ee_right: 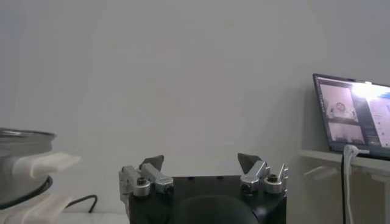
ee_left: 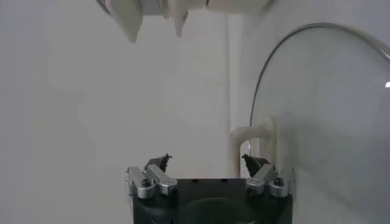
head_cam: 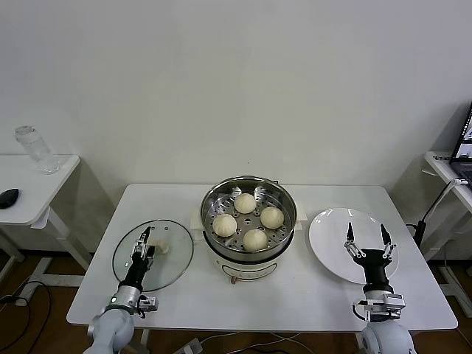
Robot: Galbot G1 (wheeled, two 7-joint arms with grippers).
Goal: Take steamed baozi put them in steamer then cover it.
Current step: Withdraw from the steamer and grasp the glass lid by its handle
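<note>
The steamer (head_cam: 248, 214) stands uncovered at the middle of the table on its white base. Four cream-white baozi lie in its basket: (head_cam: 245, 203), (head_cam: 271, 217), (head_cam: 224, 224), (head_cam: 255, 239). The glass cover (head_cam: 153, 254) lies flat on the table to the steamer's left. My left gripper (head_cam: 144, 240) is open just above the cover. In the left wrist view (ee_left: 207, 159) the cover's white handle (ee_left: 253, 137) stands beside one fingertip, between the jaws. My right gripper (head_cam: 366, 234) is open and empty over the white plate (head_cam: 332, 236); it also shows in the right wrist view (ee_right: 201, 160).
A side table at the left holds a clear jar (head_cam: 33, 147) and a black mouse (head_cam: 9, 197). A laptop (ee_right: 353, 115) sits on a table at the right, with a cable beside it. The steamer's edge (ee_right: 21, 158) shows in the right wrist view.
</note>
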